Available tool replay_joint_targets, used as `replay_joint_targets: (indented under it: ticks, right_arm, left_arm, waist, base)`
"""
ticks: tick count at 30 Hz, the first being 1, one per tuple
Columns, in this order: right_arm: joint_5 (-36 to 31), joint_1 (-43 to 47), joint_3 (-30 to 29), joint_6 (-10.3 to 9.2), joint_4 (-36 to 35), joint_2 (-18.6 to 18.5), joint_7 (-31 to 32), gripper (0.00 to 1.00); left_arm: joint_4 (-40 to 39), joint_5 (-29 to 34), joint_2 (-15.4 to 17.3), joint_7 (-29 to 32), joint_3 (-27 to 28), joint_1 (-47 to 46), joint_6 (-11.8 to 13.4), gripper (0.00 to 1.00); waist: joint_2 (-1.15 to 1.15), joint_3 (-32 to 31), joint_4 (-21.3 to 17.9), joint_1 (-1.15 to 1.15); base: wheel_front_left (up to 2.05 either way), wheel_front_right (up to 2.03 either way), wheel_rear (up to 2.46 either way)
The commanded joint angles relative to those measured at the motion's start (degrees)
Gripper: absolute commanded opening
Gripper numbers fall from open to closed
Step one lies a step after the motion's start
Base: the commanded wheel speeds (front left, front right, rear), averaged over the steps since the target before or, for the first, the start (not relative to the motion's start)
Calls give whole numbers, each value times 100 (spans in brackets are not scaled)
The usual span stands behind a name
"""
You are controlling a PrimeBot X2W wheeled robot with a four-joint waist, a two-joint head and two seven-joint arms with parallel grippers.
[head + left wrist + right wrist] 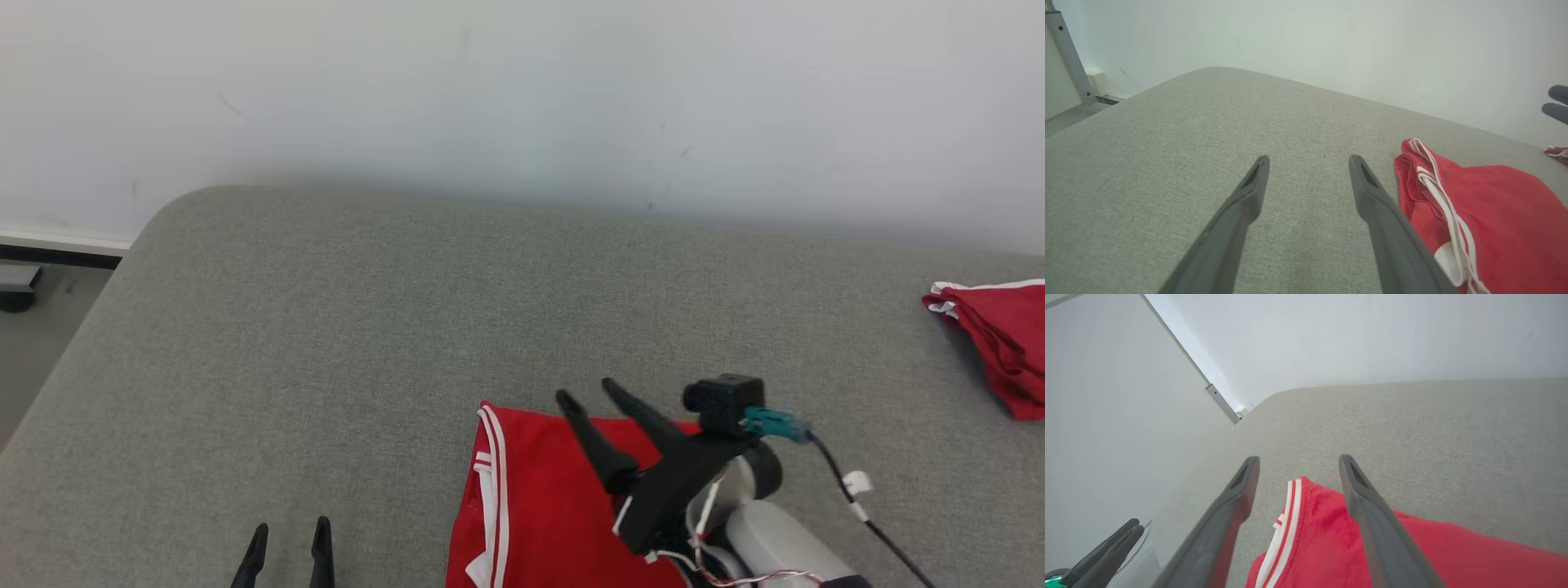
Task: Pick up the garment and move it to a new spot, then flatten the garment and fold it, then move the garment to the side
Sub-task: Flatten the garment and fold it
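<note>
A red garment (539, 506) with white stripes along its edge lies folded on the grey padded surface (408, 310), near the front edge. My right gripper (586, 391) hovers over its far corner, tilted to the left, open with nothing held. In the right wrist view the garment (1331, 539) lies below and between the spread fingers of the right gripper (1299, 459). My left gripper (292, 527) is open at the lower left, over bare surface. In the left wrist view the left gripper (1309, 160) is just left of the garment (1494, 212).
A second red garment (996, 343) with white trim lies crumpled at the surface's right edge. A pale wall (522, 90) runs behind the surface. The surface's rounded far-left corner (188, 200) drops to the floor (41, 327).
</note>
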Motion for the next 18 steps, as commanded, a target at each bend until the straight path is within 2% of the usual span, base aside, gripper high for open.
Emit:
replay_joint_targets:
  ticks: [1,8,11,15,18]
  right_arm:
    - [-109,-8,-133,-11,-74,-210,-239,100]
    - [-502,444,-966,-11,-343,-832,-1081,100]
    - [-681,637,-1276,-11,-390,-924,-1254,100]
    - [-1061,1050,-1907,-11,-540,-886,-1470,100]
    - [-1395,1358,-2331,-11,-729,-722,-1537,100]
  left_arm:
    - [-15,44,-6,-8,43,37,-33,100]
    - [-53,96,-7,-8,182,156,-26,100]
    - [-78,125,-6,-8,220,155,-26,100]
    - [-136,196,-5,-8,257,188,-30,100]
    - [-203,246,-5,-9,300,198,-31,100]
  waist:
    - [0,-22,-29,0]
    - [0,-66,-173,0]
    - [0,-67,-232,0]
    - [0,-69,-374,0]
    - [0,-58,-496,0]
  base:
    - [0,0,0]
    - [0,0,0]
    - [0,0,0]
    - [0,0,0]
    - [0,0,0]
